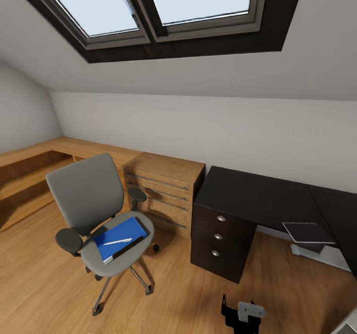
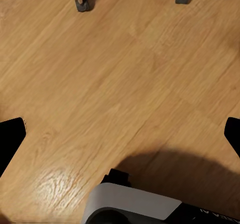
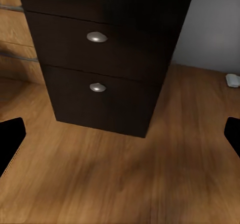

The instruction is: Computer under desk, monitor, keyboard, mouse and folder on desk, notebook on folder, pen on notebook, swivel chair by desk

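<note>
Head view finds the blue folder (image 1: 120, 237) and pen (image 1: 117, 242) on the swivel chair (image 1: 94, 210) beside the bare-topped desk (image 1: 258, 195), moves pending; wrist views show both claws' fingers spread apart, holding nothing.

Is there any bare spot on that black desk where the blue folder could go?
Yes. The desk top looks bare from its corner above the drawer unit, beside the wooden dresser, back to the wall. The swivel chair seat is crowded: the folder, with the pen on it, covers most of it.
</note>
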{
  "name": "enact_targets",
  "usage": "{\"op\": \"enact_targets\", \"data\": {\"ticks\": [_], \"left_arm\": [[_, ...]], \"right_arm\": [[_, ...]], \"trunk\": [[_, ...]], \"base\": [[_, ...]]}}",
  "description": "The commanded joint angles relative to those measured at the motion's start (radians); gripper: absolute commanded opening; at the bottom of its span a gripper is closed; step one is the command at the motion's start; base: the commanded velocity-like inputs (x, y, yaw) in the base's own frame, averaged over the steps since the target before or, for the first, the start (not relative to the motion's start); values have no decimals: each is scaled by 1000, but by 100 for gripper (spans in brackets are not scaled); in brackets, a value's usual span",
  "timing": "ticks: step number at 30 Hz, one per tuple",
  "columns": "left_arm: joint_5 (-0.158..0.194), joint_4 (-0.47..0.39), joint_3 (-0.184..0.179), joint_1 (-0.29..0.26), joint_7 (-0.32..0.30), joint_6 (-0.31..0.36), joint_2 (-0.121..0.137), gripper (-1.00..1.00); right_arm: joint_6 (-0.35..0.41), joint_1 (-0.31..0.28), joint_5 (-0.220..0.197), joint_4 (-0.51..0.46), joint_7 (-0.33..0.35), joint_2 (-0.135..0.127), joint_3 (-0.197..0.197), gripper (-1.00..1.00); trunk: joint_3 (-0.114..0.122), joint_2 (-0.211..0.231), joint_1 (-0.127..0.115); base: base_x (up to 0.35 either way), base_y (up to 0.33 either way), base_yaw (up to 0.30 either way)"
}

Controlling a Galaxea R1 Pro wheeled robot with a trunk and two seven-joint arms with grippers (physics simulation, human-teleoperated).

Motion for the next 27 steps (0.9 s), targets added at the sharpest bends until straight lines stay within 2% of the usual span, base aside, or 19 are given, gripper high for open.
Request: {"op": "enact_targets", "data": {"ticks": [1,15,23,27], "left_arm": [[10,-1,-6,0,6,-3,1,100],[10,0,-6,0,6,-3,1,100],[10,0,-6,0,6,-3,0,100],[10,0,-6,0,6,-3,-1,100]], "right_arm": [[-2,-1,-4,0,-6,0,9,100],[0,-1,1,8,-6,-1,9,100],[1,-1,50,18,-6,-1,8,100],[1,-1,62,19,-7,-1,8,100]], "trunk": [[-1,-1,0],[-1,-1,0],[-1,-1,0],[-1,-1,0]], "base": [[0,0,281],[0,0,282],[0,0,284],[0,0,284]]}}
